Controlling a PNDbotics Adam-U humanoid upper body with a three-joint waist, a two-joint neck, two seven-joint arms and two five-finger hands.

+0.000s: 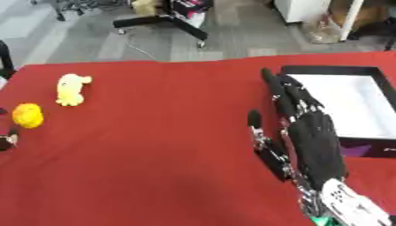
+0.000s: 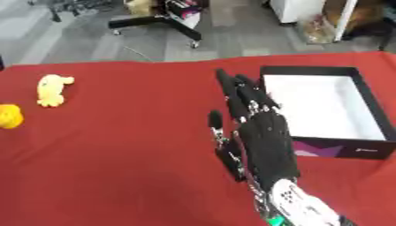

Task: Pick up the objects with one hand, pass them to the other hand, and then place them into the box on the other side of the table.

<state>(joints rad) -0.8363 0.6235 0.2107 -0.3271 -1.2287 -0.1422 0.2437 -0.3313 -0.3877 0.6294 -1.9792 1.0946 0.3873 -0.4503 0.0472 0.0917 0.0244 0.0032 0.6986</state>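
Observation:
A pale yellow plush toy (image 1: 70,89) lies at the table's far left. Just in front of it sits a round, deeper yellow object (image 1: 28,115). My right hand (image 2: 267,137) hovers open over the red cloth, fingers straight and pointing away from me, nothing in it. It is just left of the black box (image 2: 309,68) with a white inside, which stands at the right and looks empty. A small dark shape (image 1: 6,141) at the left edge may be my left hand; too little of it shows to tell its state.
The red table (image 1: 154,154) runs from the yellow things to the box. Beyond its far edge is grey floor with a black wheeled stand (image 1: 166,22) and white furniture (image 1: 306,9).

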